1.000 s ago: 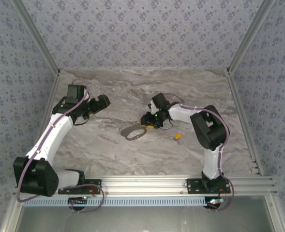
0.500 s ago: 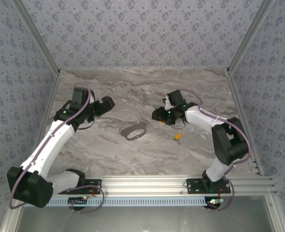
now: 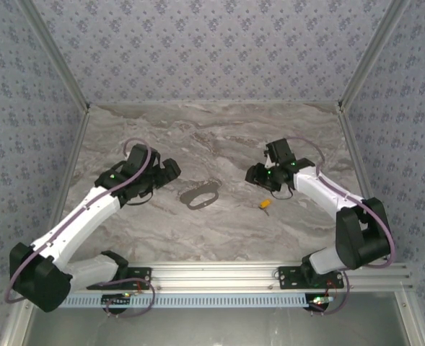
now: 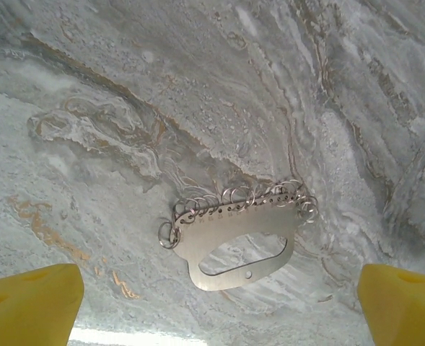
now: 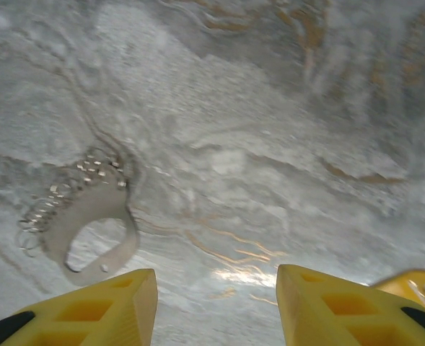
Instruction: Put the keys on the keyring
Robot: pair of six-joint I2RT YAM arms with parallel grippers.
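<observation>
The keyring (image 3: 200, 195) lies flat on the counter (image 3: 219, 137). The key (image 3: 265, 205) lies to its right, well apart. The left fingers (image 4: 32, 303) hang spread wide and empty, left of the keyring. The right fingers (image 5: 104, 306), also apart and empty, hang right of it.

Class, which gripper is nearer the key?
Right. The right gripper hovers just beyond the key, farther from the bases; the left gripper is across the table, on the far side of the keyring.
</observation>
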